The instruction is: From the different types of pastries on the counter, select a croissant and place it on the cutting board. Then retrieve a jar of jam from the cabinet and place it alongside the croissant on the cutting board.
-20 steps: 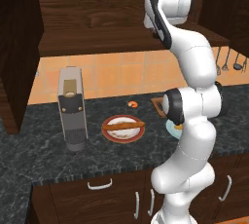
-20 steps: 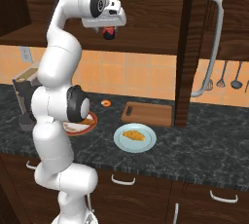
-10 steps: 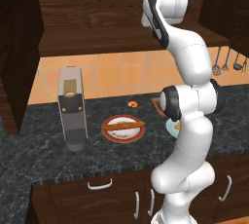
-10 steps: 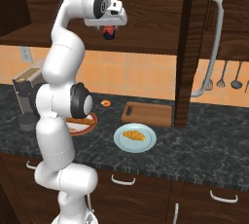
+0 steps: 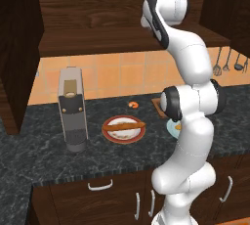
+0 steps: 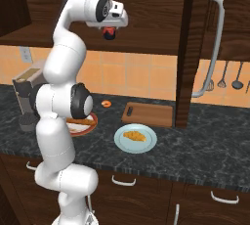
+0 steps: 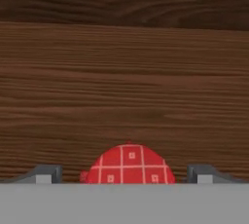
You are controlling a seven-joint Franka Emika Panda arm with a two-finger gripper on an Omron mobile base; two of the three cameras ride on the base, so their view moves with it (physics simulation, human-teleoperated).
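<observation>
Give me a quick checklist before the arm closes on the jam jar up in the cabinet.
1. Gripper open: ok.
2. Jar of jam between the fingertips: ok, red checked lid centred in the hand view.
3. Fingers low enough around the jar body: cannot tell.
4. Jar resting on the cabinet shelf: cannot tell.
5. Croissant on the cutting board: not ok, the board is bare; the golden pastry lies on a light plate.

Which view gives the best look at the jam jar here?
The hand view: the jar of jam sits centred between the open tool's fingertips, its red checked lid facing the camera. The right base view shows the jar small under the tool, at the cabinet. In the left base view I cannot make it out.
</observation>
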